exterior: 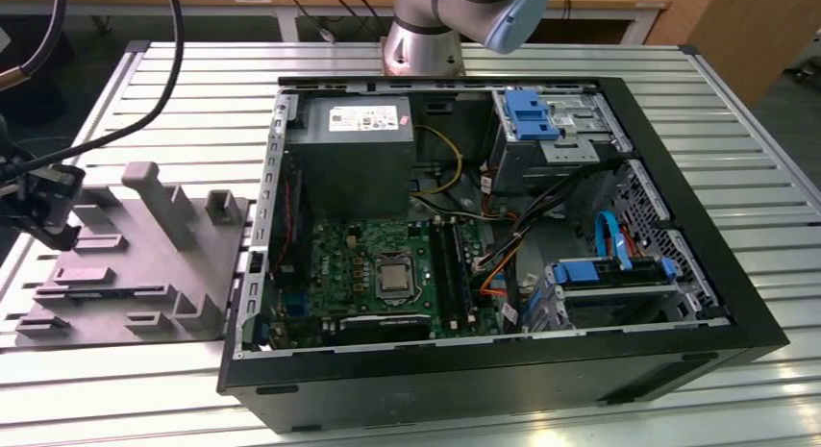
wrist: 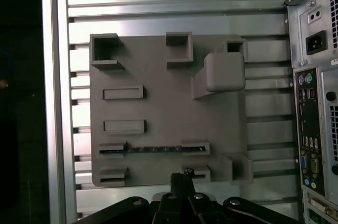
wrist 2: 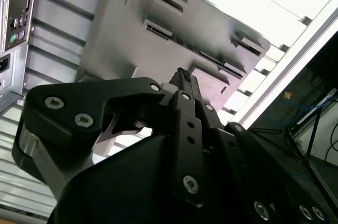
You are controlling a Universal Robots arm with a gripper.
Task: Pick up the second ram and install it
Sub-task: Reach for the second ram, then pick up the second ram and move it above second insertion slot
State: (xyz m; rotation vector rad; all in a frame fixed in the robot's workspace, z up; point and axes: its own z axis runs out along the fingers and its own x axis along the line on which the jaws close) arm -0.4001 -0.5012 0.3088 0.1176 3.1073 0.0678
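The second ram (wrist: 153,149) stands on edge in the grey holder plate (wrist: 158,71), held between two slotted blocks. It shows as a thin dark blue strip. My gripper (wrist: 182,175) is shut with nothing in it, and its black tips hang just short of the ram, over the neighbouring pair of blocks. In the exterior view the gripper (exterior: 60,241) hovers over the left end of the holder plate (exterior: 141,274). The second wrist view has the closed fingertips (wrist 2: 182,76) above the plate (wrist 2: 132,39). The green motherboard (exterior: 353,264) with its long black sockets (exterior: 443,266) lies in the open computer case (exterior: 513,360).
The case stands on a slatted metal table (exterior: 718,111), to the exterior view's right of the holder plate. A tall grey post rises from the plate. The case's rear port panel (wrist: 311,129) is close beside the plate. Black cables (exterior: 167,72) hang over the table's left side.
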